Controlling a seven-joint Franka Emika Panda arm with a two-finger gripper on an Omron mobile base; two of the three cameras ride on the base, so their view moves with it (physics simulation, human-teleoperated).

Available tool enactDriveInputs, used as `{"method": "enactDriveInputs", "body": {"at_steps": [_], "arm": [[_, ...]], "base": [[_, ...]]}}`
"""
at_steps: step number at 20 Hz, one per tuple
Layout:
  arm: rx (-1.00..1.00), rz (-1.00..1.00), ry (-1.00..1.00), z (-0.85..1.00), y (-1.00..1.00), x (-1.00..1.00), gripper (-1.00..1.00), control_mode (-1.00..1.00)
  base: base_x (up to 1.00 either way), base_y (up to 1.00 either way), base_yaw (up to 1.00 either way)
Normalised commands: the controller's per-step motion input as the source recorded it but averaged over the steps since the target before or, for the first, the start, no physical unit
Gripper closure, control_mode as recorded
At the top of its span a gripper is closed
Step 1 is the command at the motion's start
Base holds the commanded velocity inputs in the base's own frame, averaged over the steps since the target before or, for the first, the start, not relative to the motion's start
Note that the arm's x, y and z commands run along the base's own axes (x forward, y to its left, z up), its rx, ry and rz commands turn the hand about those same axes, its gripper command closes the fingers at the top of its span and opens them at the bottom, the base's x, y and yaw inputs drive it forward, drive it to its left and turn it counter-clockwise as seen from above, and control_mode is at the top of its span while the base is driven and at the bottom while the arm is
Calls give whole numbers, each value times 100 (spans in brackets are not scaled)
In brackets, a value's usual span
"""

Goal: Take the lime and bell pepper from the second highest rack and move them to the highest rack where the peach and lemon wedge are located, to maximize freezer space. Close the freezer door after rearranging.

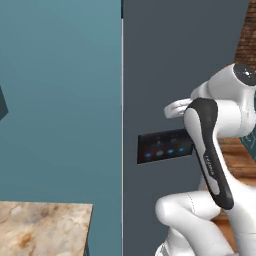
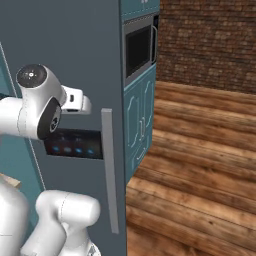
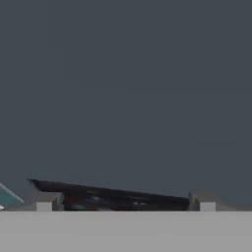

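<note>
The freezer door [image 2: 75, 50] rises right in front of me and looks dark grey from here. A long vertical grey bar handle [image 2: 110, 170] runs near its right edge, and a dark display with blue lights [image 1: 165, 147] sits at mid height. My hand [image 1: 176, 107] reaches toward the door just above that display. In the hand view my gripper [image 3: 125, 204] is open, its fingertips [image 3: 44, 202] wide apart with nothing between them, close to the door face. I cannot tell whether the door is fully shut. The lime, bell pepper, peach, lemon wedge and both racks are hidden.
A tall teal panel [image 1: 60, 100] adjoins the door on the left, above a marble counter corner [image 1: 42, 227]. To the right, teal cabinets with a built-in oven [image 2: 140, 50] stand further back. Beyond them are a wooden floor [image 2: 200, 165] and a brick wall [image 2: 210, 40].
</note>
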Motion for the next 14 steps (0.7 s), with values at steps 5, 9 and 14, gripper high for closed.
{"method": "enactDriveInputs", "body": {"at_steps": [5,9,14], "arm": [[6,2,0,-33,8,80,-100,-100],[4,0,0,-34,16,82,-100,-100],[0,0,0,-34,26,82,-100,-100]], "base": [[0,0,0],[0,0,0],[0,0,0]]}}
